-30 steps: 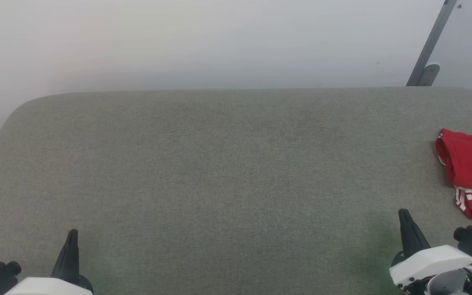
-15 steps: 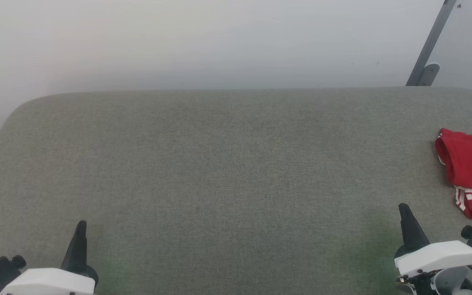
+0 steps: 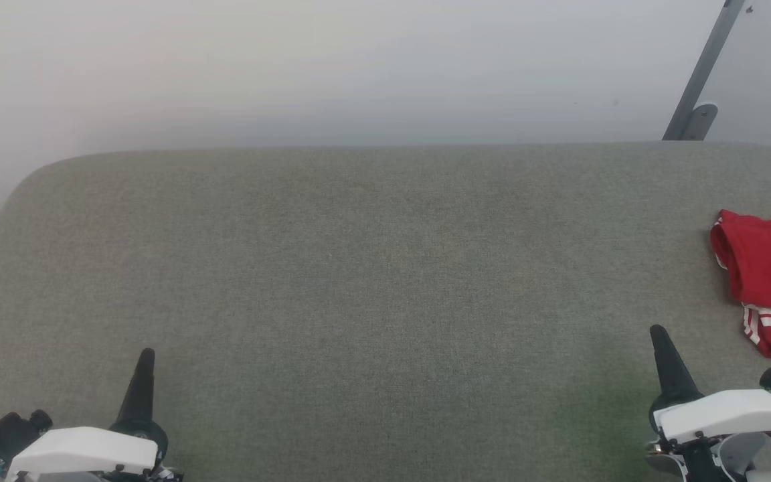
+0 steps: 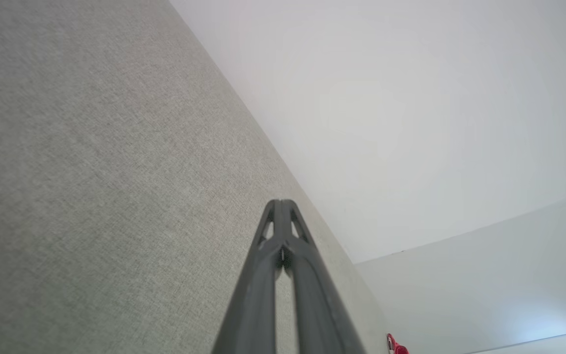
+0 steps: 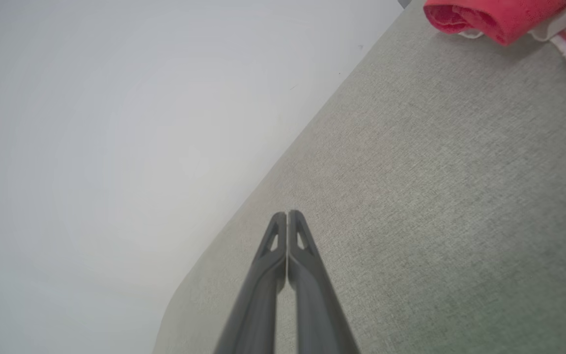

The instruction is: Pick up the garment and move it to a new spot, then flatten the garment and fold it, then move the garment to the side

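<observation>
The garment [image 3: 770, 278], red with red-white striped trim, lies folded at the right edge of the grey table [image 3: 372, 268], partly cut off by the frame. The right wrist view has the garment [image 5: 501, 17] at its top right, and a red sliver of the garment [image 4: 395, 345] peeks in at the bottom of the left wrist view. My right gripper [image 3: 658, 332] is shut and empty at the lower right, a little short of the garment. At the lower left my left gripper [image 3: 147, 355] is shut with nothing in it. Both pairs of fingers press together: left gripper [image 4: 281, 202], right gripper [image 5: 287, 214].
A pale wall [image 3: 359, 67] stands behind the table's far edge. A grey metal strut with a bracket [image 3: 700, 80] leans at the back right. The table's left corner [image 3: 31, 181] is rounded.
Both grippers have risen slightly in the head view, the left one also shifting right. The garment has stayed where it was.
</observation>
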You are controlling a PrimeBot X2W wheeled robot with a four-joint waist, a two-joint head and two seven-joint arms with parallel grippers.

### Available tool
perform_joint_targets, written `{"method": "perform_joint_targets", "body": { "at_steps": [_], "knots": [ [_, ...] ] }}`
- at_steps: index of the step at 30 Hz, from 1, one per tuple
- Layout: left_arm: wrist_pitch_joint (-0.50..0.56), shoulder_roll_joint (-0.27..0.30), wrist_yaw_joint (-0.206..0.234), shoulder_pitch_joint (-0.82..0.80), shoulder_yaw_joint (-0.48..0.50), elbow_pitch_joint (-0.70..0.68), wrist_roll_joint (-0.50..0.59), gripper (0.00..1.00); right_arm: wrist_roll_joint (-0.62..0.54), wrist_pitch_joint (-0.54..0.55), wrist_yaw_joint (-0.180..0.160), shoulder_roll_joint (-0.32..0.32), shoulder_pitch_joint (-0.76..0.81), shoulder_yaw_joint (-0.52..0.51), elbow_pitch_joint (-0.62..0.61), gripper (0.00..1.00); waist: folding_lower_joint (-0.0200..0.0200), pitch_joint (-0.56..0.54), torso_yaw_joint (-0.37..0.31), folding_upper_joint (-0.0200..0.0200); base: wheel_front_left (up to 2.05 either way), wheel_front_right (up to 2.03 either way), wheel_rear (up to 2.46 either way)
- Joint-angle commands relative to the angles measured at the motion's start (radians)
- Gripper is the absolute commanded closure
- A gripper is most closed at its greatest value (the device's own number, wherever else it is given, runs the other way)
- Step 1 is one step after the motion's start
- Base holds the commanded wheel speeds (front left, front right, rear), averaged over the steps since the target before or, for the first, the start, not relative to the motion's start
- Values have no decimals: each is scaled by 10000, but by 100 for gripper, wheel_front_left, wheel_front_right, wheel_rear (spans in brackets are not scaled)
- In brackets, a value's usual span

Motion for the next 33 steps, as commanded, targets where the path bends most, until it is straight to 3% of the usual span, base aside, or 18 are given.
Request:
{"method": "perform_joint_targets", "body": {
  "at_steps": [1,33],
  "knots": [
    [59,14,-14,-244,57,-127,-206,100,285,71,3,1,-223,14,-146,100,0,0,-1,-1,0,0,0],
    [851,-631,-20,-617,146,-253,-2348,100,3477,706,3,23,-335,46,-392,100,0,2,-21,-1,0,0,0]
  ]
}}
